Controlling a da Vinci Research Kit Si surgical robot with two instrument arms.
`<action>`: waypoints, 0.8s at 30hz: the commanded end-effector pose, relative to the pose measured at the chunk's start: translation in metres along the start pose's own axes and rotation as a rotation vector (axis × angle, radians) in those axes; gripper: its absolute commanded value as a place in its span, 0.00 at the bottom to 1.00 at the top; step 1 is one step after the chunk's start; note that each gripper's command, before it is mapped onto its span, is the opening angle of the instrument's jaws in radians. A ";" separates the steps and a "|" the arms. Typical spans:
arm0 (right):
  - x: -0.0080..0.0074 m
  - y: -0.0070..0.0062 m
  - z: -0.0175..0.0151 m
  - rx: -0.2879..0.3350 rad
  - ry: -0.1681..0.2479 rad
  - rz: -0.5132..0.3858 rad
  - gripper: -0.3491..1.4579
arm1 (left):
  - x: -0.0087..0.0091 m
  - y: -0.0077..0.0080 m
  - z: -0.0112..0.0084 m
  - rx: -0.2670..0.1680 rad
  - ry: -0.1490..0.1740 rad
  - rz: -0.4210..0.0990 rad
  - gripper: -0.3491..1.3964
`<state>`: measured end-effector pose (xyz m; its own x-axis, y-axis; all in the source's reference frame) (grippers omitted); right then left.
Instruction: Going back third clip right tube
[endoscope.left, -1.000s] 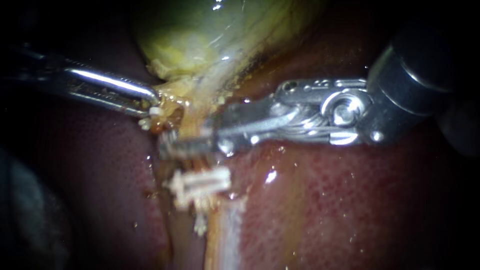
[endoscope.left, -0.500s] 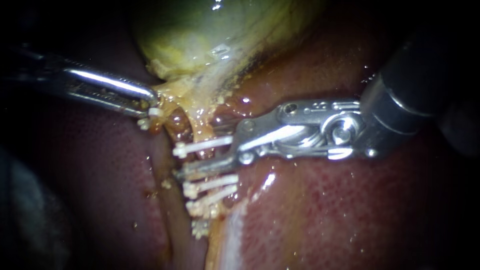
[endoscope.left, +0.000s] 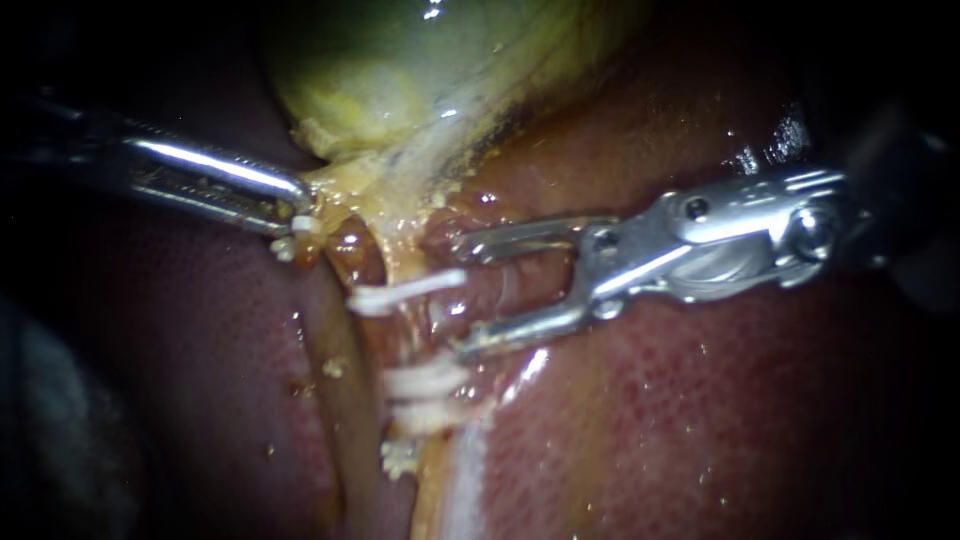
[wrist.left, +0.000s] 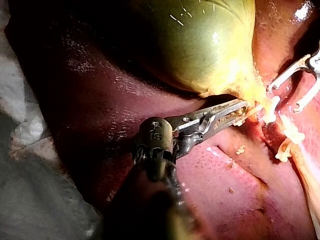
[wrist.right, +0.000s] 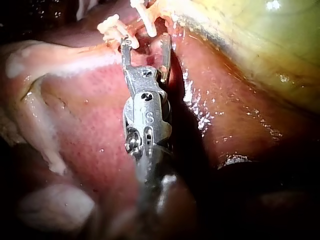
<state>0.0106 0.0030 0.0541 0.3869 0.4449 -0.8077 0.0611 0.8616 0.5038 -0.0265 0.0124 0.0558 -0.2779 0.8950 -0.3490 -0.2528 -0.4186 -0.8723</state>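
nearest, toward 5 o'clock, lay the wet red liver (endoscope.left: 700, 420). beyond it, just below centre, the lower clips (endoscope.left: 428, 385) sat stacked across the tube (endoscope.left: 398, 258). the upper clip (endoscope.left: 405, 292) crossed the tube a little further toward 12 o'clock. the right instrument (endoscope.left: 462, 297) reached in from 3 o'clock, its jaws wide apart and empty, one tip on each side of that clip's 3 o'clock end. at 10 o'clock the left instrument (endoscope.left: 300, 205) had its jaws clamped on the yellowish neck of the gallbladder (endoscope.left: 420, 70), which filled 12 o'clock. the tube looked soft, slick and easily torn, the clips light and stiff. any hold, i judged, belonged squarely on bare tube, never on a clip.
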 end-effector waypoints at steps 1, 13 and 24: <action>-0.0001 -0.0002 -0.0007 -0.001 0.001 -0.011 0.47 | 0.0000 -0.0001 0.0000 0.002 0.001 -0.001 0.00; -0.0004 -0.0025 -0.0043 0.011 0.004 -0.038 0.47 | -0.0001 -0.0003 0.0000 0.002 0.001 0.000 0.00; -0.0006 -0.0025 -0.0060 -0.001 0.008 -0.042 0.47 | -0.0001 -0.0010 0.0012 0.008 0.004 0.002 0.00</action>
<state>0.0047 0.0021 0.0515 0.3768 0.4097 -0.8308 0.0762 0.8801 0.4686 -0.0275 0.0126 0.0573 -0.2749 0.8944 -0.3528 -0.2581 -0.4221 -0.8690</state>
